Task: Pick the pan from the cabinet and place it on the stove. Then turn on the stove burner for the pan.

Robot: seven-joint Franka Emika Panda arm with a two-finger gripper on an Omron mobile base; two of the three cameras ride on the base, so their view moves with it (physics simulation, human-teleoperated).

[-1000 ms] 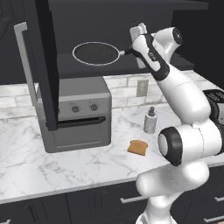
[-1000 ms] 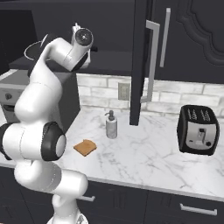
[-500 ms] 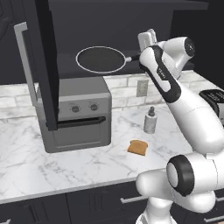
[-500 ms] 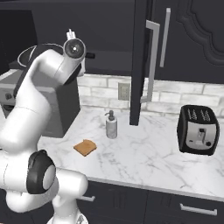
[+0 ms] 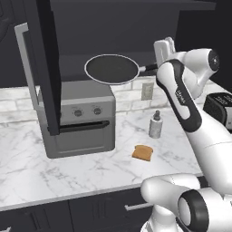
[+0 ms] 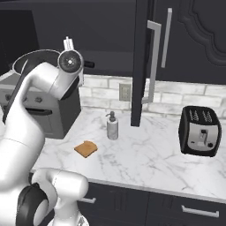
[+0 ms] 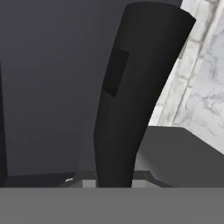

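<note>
The pan point(image 5: 112, 69) has cleared the cabinet point(image 5: 43, 63), jaws clamped on its handle; stove placement remains.

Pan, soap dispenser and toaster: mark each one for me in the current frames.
pan point(image 5: 112, 69): left base view, middle of its black cooking surface.
soap dispenser point(image 6: 112, 128): right base view, on the bottle body.
toaster point(image 6: 199, 132): right base view, on its front face, near the lever.

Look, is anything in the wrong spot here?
Yes: a slice of toast lies bare on the counter, with no plate, apart from the toaster. The pan is in the air above the toaster oven, held by its handle.
</note>
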